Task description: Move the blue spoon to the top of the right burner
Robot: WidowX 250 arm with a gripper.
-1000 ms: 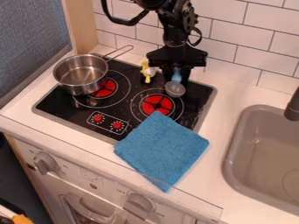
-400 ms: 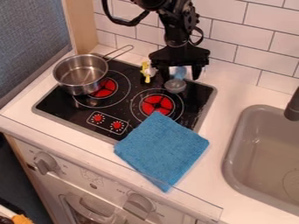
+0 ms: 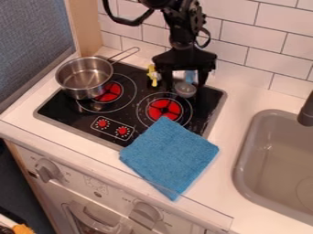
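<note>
In the camera view, the gripper (image 3: pixel 185 79) is spread wider than a second ago, with nothing pinched. The blue spoon (image 3: pixel 185 89) is left between its fingers, at the top edge of the right burner (image 3: pixel 164 109). Placement seems achieved; only withdrawal seems needed.

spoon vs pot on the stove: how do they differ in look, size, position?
Look: the spoon has a blue handle and grey bowl; the pot is bare metal throughout.
Size: the spoon is far smaller than the pot.
Position: the spoon is under the gripper, behind the right burner; the pot partly covers the left burner.
Shared: handles toward the tiled wall.
</note>
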